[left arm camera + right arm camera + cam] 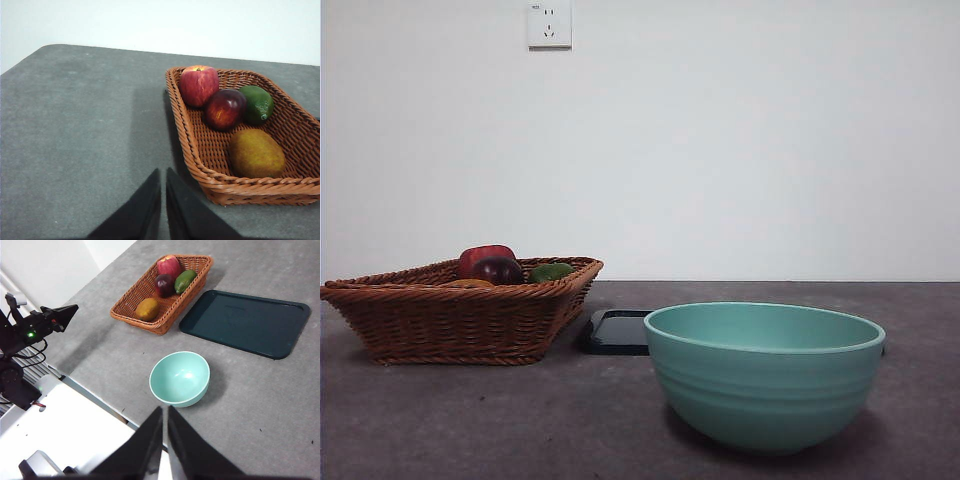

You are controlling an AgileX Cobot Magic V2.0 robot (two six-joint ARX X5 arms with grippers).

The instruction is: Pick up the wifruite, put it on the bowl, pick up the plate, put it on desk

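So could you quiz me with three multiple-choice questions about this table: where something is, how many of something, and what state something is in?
1. Where is the orange-brown fruit?
A. in the wicker basket
B. in the teal bowl
C. on the dark tray

2. How many fruits lie in the basket?
A. two
B. four
C. six

3. What is in the bowl?
A. a fruit
B. water
C. nothing

Answers: 1 A, the left wrist view shows it lying inside the weave. 2 B, apple, purple-red fruit, green fruit and orange-brown fruit. 3 C, the right wrist view shows its bare inside.
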